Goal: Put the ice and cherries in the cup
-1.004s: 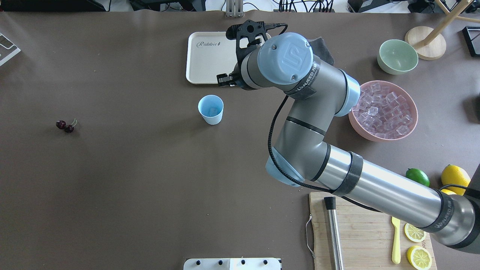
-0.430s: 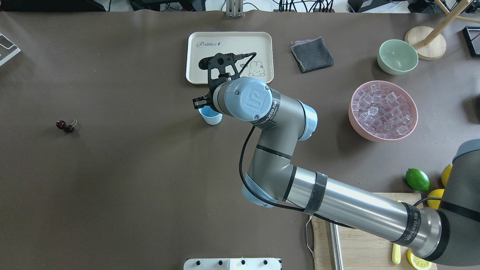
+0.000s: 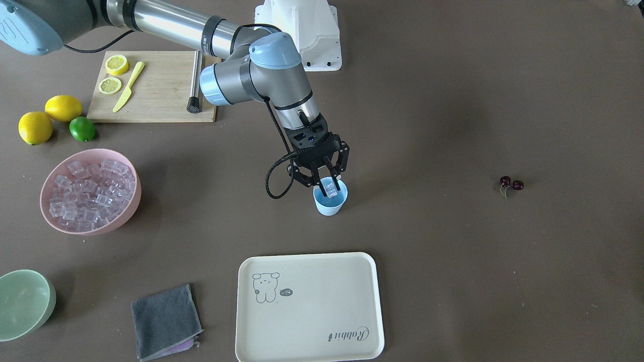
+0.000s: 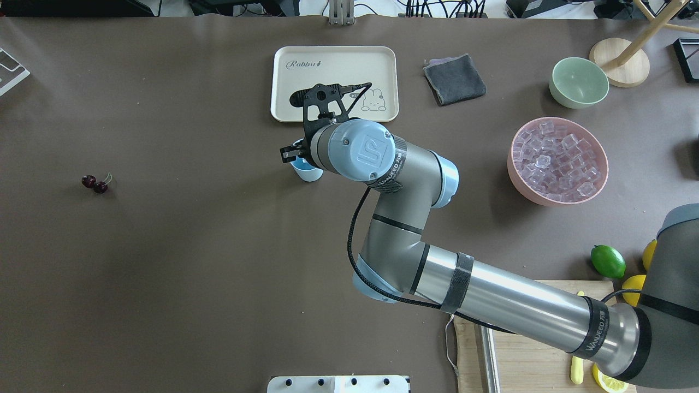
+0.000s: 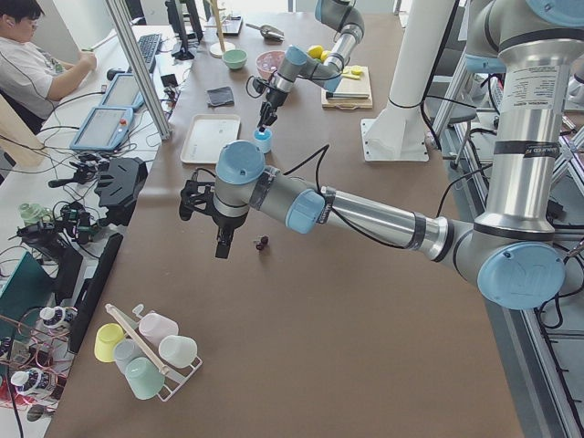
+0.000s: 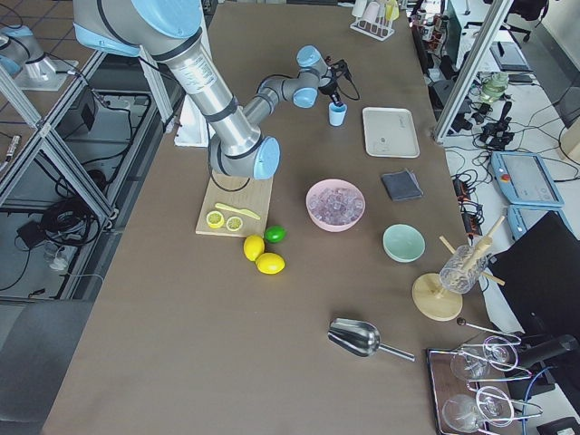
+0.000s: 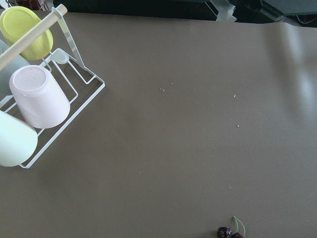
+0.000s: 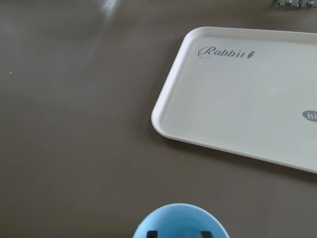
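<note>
Right jaws sit over the small light blue tapered plastic cup [image 3: 329, 205], mid-worktop [image 3: 453, 115], near the cream rabbit-print tray [image 3: 307, 332]. They look closed on one small clear glassy ice cube [image 3: 330, 188], held right at the cup's mouth. My right wrist view shows only the cup rim at its bottom edge, no cube. What's inside the cup: can't tell.

Handling, my read:
- **Cube:** hard, light, slick. Pinch flat face to flat face, centred and not on a corner, or it squirts out. No hard squeeze needed.
- **Cup:** light and easy to tip, so a finger knocking the rim could topple it. Let go straight above the opening, clear of the wall.
- **Rest of the ice [image 3: 88, 193]:** heaped in the large pink bowl [image 3: 135, 198], well apart from the cup on my right side. The top cubes are the easy picks.
- **Cherries:** the pair of dark red cherries on thin green stems [image 3: 510, 184] lies alone on my left side, well apart from the cup. They're probably soft and round, so likely to roll and bruise. I'd close gently across one fruit, or take the stem join, though a stem that thin may slip.

Left jaws hang near the cherries in the left side view. Open or closed, I cannot tell.
</note>
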